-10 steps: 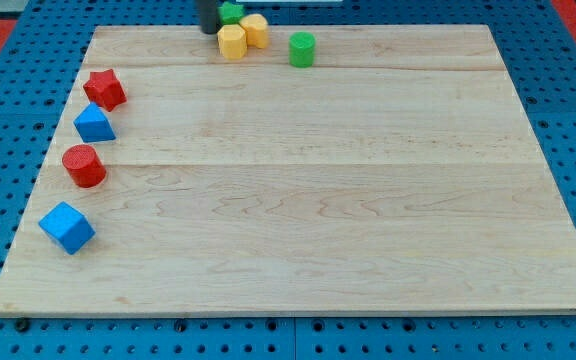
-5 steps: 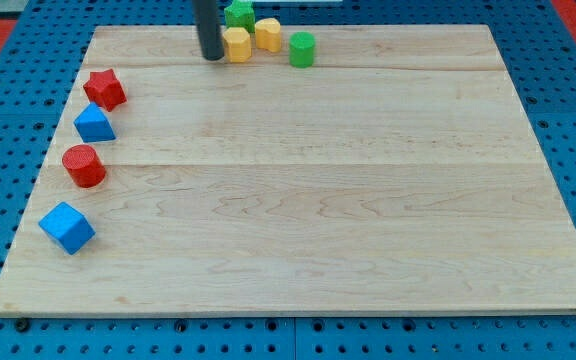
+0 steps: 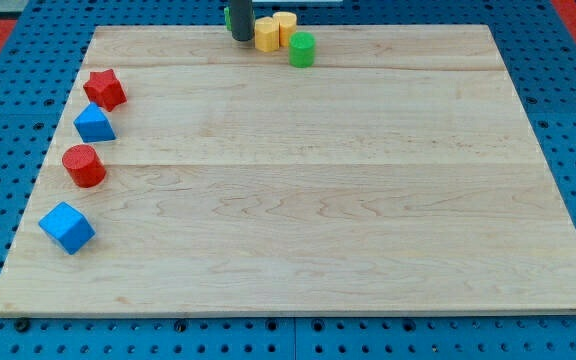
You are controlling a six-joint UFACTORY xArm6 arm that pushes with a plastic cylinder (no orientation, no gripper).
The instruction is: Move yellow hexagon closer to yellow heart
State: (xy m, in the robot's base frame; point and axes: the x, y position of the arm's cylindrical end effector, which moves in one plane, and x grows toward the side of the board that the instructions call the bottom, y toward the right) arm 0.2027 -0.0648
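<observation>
Blue pegboard frames the pale wooden desk (image 3: pixel 298 200); at its top edge the yellow hexagon block (image 3: pixel 266 34) touches the yellow heart block (image 3: pixel 285 24). No pincer exists: the rod's tip (image 3: pixel 241 38) presses the hexagon's left side, suggesting a rightward shove.

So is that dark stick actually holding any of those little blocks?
No, nothing is held. My tip only pushes: it stands right beside the yellow hexagon, on its left in the view.
</observation>
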